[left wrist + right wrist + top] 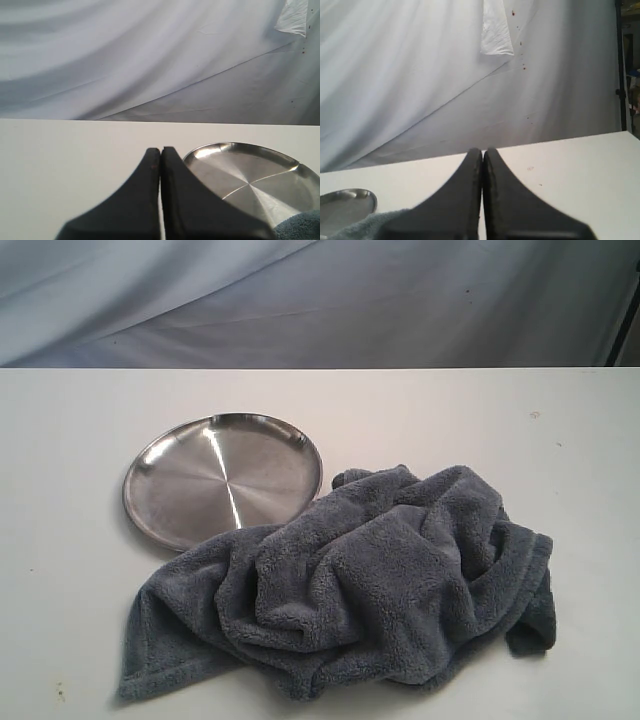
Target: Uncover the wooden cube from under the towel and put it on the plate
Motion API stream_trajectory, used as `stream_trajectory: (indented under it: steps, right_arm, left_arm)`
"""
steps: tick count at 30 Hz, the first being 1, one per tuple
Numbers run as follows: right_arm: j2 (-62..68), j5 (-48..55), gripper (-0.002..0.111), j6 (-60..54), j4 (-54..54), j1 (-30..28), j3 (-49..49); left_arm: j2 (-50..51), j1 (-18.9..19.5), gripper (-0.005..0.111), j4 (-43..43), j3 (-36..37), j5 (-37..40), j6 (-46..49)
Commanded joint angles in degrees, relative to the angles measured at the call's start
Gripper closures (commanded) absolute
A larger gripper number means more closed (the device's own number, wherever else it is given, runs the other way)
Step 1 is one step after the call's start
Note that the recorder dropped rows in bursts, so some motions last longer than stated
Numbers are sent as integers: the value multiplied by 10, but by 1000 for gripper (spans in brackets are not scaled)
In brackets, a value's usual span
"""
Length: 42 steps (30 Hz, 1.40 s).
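A fluffy grey-blue towel (360, 590) lies bunched on the white table, its far left edge lapping over the rim of the silver plate (215, 475). The wooden cube is hidden; no part of it shows. Neither arm appears in the exterior view. In the left wrist view my left gripper (160, 150) is shut with nothing in it, the plate (260, 180) just beyond and a towel corner (305, 225) at the frame's edge. My right gripper (482, 151) is shut and empty too, with the towel (360, 226) and the plate (342, 202) off to one side.
The white table (80, 420) ends at a straight far edge, with a draped white cloth backdrop (320, 300) behind it. A dark stand (620, 70) rises at the backdrop's side in the right wrist view.
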Motion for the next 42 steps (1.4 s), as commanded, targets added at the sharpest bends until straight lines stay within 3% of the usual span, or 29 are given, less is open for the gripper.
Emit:
stream_trajectory:
  steps: [1, 12, 18, 22, 26, 32, 42]
  right_arm:
    - [-2, -72, 108, -1, 11, -4, 2]
    - [-2, -69, 108, -30, -10, -4, -141]
    - [-2, 26, 108, -79, -31, -4, -246]
    - [5, 172, 108, -79, -64, -3, -326]
    - [102, 323, 108, -61, -64, 29, -396]
    - [248, 449, 108, -53, -49, 90, -413]
    - [424, 516, 108, -57, -6, 150, -413]
  left_arm:
    - [-1, 0, 105, 0, 3, -1, 0]
    - [-1, 0, 105, 0, 3, -1, -2]
    - [-1, 0, 105, 0, 3, -1, -2]
    - [-1, 0, 105, 0, 3, -1, 0]
    - [-1, 0, 105, 0, 3, -1, 0]
    - [-1, 0, 105, 0, 3, -1, -2]
    - [-1, 0, 105, 0, 3, -1, -1]
